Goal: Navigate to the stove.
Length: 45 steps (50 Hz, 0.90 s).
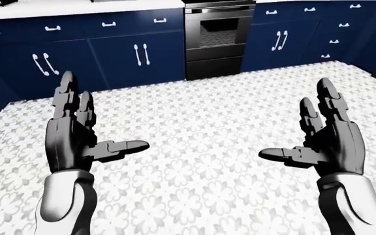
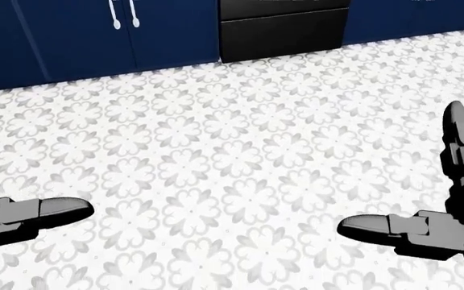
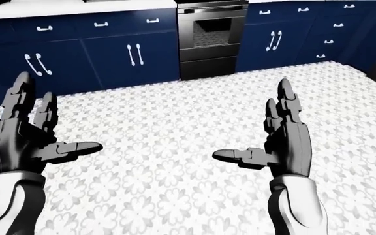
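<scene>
- You see the stove [image 1: 218, 39] at top centre of the left-eye view, between cabinets [image 1: 119, 56].
- The floor [image 1: 201, 132] lies below, under your two hands.

floor [image 1: 201, 122]: patterned tiles seen bare between the robot and the stove [image 1: 217, 39] | top of left-eye view: closed off by blue cabinets [image 1: 119, 56] either side of the stove | left robot hand [image 1: 77, 139], right robot hand [image 1: 325, 142]: held spread, nothing between them
</scene>
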Tool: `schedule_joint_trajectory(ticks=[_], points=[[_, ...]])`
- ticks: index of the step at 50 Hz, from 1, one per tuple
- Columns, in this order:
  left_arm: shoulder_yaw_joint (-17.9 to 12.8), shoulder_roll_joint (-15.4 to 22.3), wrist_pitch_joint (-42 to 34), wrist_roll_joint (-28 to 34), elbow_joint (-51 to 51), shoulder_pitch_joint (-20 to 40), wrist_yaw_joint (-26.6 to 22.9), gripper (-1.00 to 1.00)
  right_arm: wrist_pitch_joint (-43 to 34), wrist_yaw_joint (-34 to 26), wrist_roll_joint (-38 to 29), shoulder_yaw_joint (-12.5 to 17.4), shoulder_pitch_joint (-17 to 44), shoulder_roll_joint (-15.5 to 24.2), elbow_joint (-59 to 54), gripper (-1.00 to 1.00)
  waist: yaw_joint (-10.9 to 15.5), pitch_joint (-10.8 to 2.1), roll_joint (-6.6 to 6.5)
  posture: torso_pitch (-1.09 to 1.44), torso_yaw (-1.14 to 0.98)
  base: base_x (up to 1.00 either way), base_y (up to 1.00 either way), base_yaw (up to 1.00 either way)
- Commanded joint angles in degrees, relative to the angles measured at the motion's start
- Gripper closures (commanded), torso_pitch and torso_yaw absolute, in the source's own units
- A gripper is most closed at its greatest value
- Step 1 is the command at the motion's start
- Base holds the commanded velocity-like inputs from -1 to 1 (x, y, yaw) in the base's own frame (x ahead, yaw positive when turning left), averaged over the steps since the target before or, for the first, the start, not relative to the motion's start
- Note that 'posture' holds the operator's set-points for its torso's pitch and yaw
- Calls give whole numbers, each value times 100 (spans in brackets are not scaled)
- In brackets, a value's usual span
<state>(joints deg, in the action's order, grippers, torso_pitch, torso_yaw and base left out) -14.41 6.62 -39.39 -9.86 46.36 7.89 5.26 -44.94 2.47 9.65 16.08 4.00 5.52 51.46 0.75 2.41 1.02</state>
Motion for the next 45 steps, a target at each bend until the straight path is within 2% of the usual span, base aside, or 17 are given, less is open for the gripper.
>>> schedule_joint_trajectory(ticks=[1,4,5,13,25,26,27,28,30,32,34,36,37,39,45], points=[[-96,67,190,32,210,133,29,-100,170,-40,65,-8,161,11,281,-100,6,-125,-2,0,0,0,0,0],[-67,63,188,50,223,120,23,-100,108,-13,173,25,198,-4,321,-100,-76,-205,-285,0,0,0,0,0],[-61,58,197,52,211,120,17,-100,84,2,169,14,202,16,332,-100,-70,-147,-174,0,0,0,0,0],[-43,57,176,68,222,129,3,-100,69,30,228,38,217,43,352,-100,-52,-189,-107,0,0,0,0,0],[-50,48,221,78,179,122,-3,-100,118,79,286,83,217,52,305,-100,-33,-201,-78,0,0,1,-1,0],[-52,48,196,73,205,123,2,-100,120,83,288,81,210,54,316,-100,-38,-296,-107,0,0,3,-5,0],[-54,47,193,73,213,116,2,-100,121,85,290,80,203,54,319,-100,-44,-203,-104,0,0,3,-5,0],[-59,46,199,72,209,113,0,-100,119,88,294,81,200,52,329,-100,-46,-168,-87,0,0,4,-5,0],[-62,44,233,74,189,102,-10,-100,109,98,301,85,189,49,357,-100,-53,-168,-61,0,0,5,-5,0],[-74,42,232,65,192,96,-12,-100,136,100,296,80,177,45,353,-100,-48,-182,10,0,0,8,-7,0],[-77,44,222,62,202,99,-9,-100,136,102,293,77,176,50,353,-100,-31,-146,168,0,0,12,-9,0],[-77,44,232,65,194,95,-8,-100,132,103,294,77,171,49,363,-100,-47,-85,60,0,0,13,-10,0],[-77,44,223,62,203,96,-6,-100,138,100,291,76,169,51,356,-100,-37,-63,114,0,0,13,-10,0],[-70,45,213,64,214,95,-3,-100,125,104,297,83,177,52,366,-100,-36,-82,128,0,0,13,-10,0],[-40,46,216,84,196,109,-2,-100,104,106,320,107,209,66,355,-100,-5,-17,-39,0,0,14,-10,0]])
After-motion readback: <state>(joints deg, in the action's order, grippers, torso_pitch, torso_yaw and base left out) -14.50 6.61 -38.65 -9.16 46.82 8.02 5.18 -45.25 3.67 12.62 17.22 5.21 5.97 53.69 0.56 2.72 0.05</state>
